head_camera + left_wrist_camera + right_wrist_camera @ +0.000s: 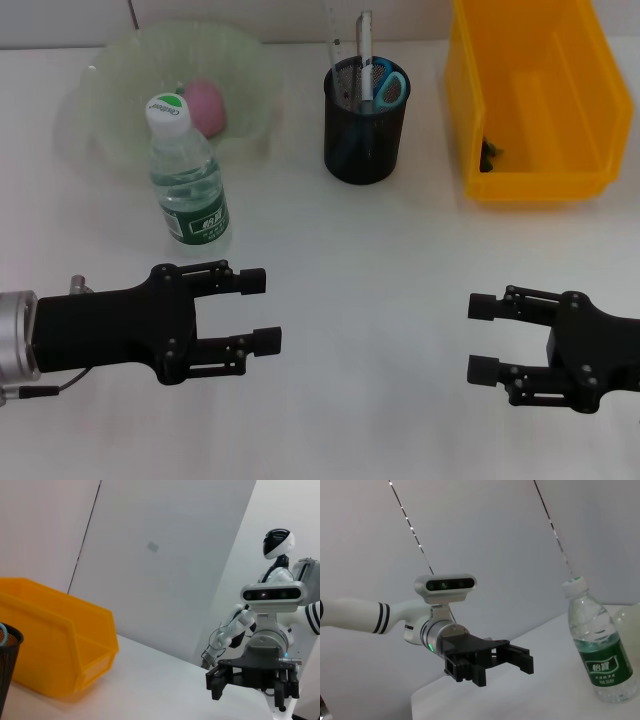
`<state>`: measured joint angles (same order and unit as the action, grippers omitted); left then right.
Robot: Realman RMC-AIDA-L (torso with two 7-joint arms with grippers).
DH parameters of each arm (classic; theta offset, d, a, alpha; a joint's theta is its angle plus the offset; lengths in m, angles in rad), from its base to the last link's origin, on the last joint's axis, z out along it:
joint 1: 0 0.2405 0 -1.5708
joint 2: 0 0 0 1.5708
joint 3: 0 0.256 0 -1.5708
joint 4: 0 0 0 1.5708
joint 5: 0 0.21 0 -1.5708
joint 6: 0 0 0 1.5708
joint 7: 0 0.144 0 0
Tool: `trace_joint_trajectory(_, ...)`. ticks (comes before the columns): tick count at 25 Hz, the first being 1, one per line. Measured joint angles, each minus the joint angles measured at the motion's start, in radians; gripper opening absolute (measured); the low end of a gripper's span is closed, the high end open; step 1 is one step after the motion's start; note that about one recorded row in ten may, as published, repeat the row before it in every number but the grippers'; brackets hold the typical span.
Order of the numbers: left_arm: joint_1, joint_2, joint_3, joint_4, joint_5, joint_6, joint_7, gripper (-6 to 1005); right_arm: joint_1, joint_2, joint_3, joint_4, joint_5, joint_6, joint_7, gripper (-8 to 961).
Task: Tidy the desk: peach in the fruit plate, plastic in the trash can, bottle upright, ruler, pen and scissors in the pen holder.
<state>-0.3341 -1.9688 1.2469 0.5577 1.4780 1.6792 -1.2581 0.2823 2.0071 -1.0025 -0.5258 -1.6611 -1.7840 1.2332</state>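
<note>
Just beyond the left end effector (262, 311), which hovers low at the near left with its fingers spread and nothing between them, the bottle (188, 182) stands upright on the white surface (330, 260), clear with a green label and white cap. Behind it the pink peach (206, 105) lies in the pale green fruit plate (120, 90). Ruler, pen and scissors stand in the black mesh pen holder (364, 135); the yellow trash can (535, 100) sits far right. At the near right the right end effector (482, 338) is likewise open and empty. Only the right wrist view shows the bottle from the side
</note>
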Motion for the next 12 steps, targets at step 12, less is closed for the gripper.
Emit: trace_joint_trajectory(12,0.002,0.001,0.000,0.000,0.001,0.010,-0.001,736,0.006,0.003,0.015,-0.018,0.000,-0.023,-0.003,769)
